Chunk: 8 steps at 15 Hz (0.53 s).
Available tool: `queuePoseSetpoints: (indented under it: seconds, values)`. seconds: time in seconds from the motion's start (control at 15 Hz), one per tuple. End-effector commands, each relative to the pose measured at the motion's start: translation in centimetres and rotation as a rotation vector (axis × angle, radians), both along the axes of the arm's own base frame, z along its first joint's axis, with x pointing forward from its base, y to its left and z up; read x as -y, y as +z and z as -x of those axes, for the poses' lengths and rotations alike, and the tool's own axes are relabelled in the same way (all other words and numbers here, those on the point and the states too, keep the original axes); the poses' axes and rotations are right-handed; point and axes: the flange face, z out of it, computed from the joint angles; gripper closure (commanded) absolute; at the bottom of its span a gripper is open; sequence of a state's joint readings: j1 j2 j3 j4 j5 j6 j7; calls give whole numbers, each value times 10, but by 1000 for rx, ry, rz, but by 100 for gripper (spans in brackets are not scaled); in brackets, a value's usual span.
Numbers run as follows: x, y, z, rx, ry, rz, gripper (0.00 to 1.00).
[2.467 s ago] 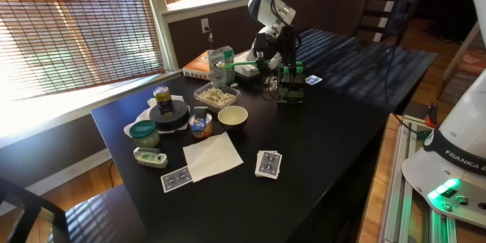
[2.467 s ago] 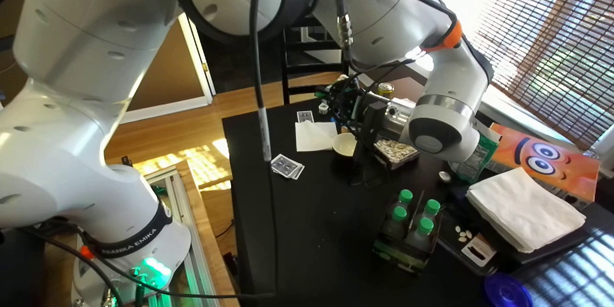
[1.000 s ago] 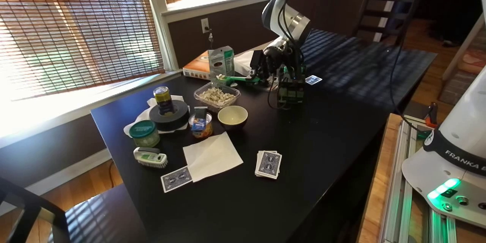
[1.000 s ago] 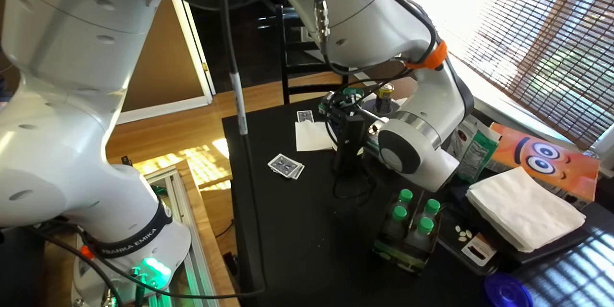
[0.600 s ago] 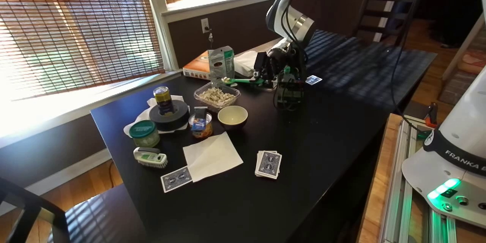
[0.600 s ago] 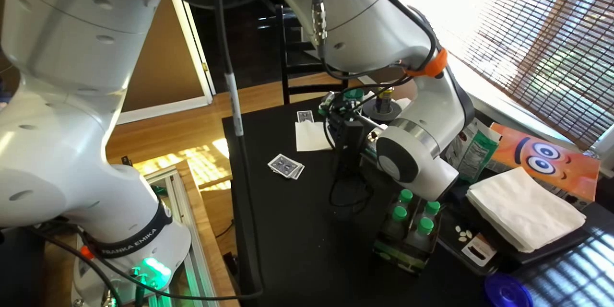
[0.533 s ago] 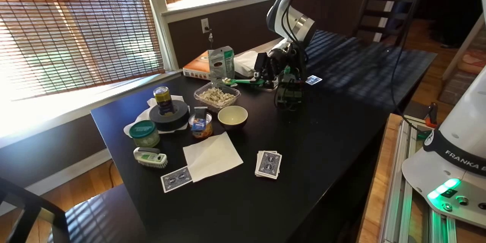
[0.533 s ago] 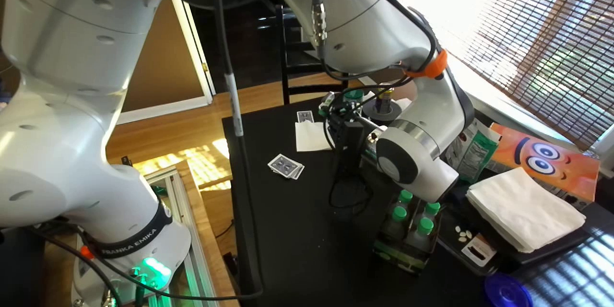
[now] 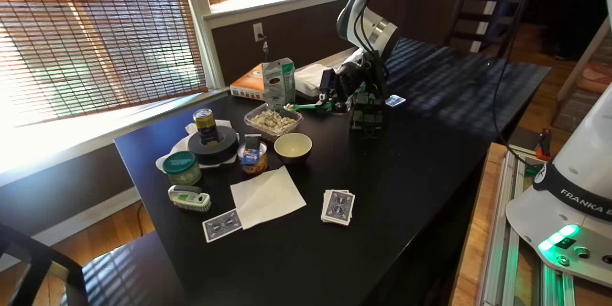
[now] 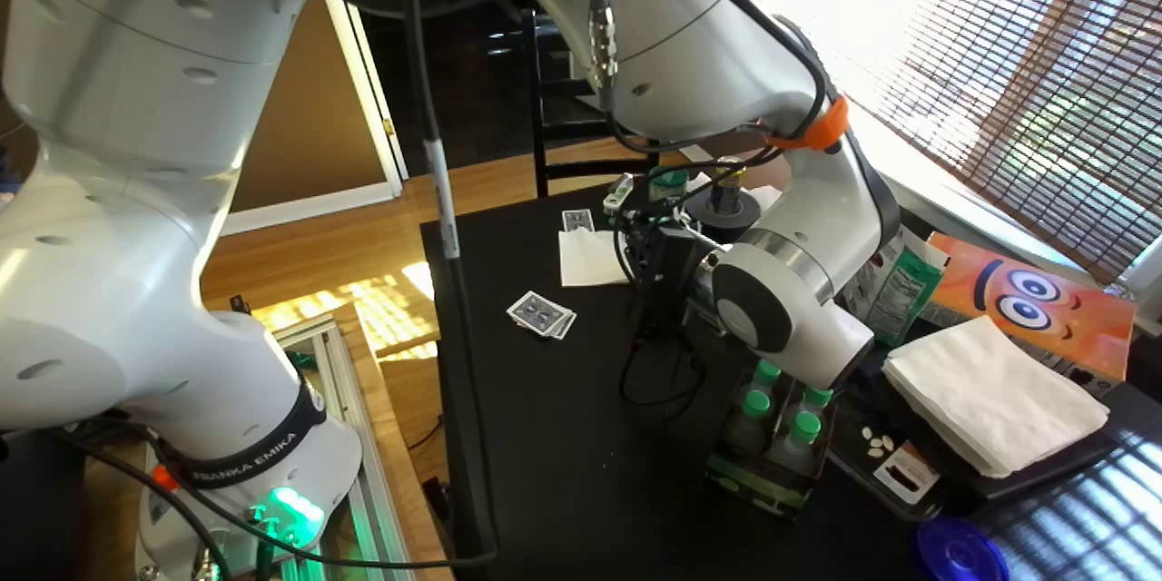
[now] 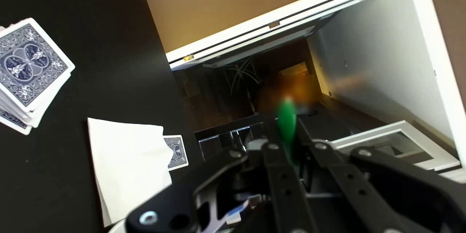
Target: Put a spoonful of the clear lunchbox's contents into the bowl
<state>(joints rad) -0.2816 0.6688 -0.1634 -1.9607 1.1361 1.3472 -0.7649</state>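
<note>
"Wrist view: we have the gripper point(image 11: 295, 148) closed around the green spoon point(image 11: 287, 121), which runs out ahead of us, blurred."

"Where does its head lie?"

"In an exterior view we find the head point(image 9: 289, 107) at the far edge of the lunchbox point(image 9: 262, 131); above the rim or just behind, we can't tell. Pale bits point(image 9: 271, 120) lie in the lunchbox, and a few seem to sit on the spoon."

"And the bowl point(image 9: 294, 143)?"

"Just beside the lunchbox. From the gripper it lies toward the viewer and a little left in that view; our coming move turns on that. It's round, so we have no long axis to match."

"So which way does the spoon point?"

"Left in that view, long axis close to level, passing beyond the bowl instead of aiming at it."

"How far along are we?"

"We'd judge the scoop taken and the tipping not yet done: we make out no bits in the bowl. Next we'd carry the spoon toward the viewer until its head is over the bowl, then roll it."

"And the risk?"

"Rolling too soon; loose bits would likely scatter on the table point(image 9: 397, 153). In an exterior view our only arm point(image 10: 699, 73) blocks bowl and lunchbox alike, so we can't check height."
</note>
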Motion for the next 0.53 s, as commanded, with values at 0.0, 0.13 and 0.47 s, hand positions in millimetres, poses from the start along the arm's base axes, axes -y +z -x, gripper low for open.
queuePoseSetpoints:
  seconds: [0.0,0.13,0.47]
  values:
    - [-3,-5,-4,-61,-16,34,97]
    - [-3,-9,-6,-85,-24,48,97]
    - [-7,-21,-9,-150,-25,67,97]
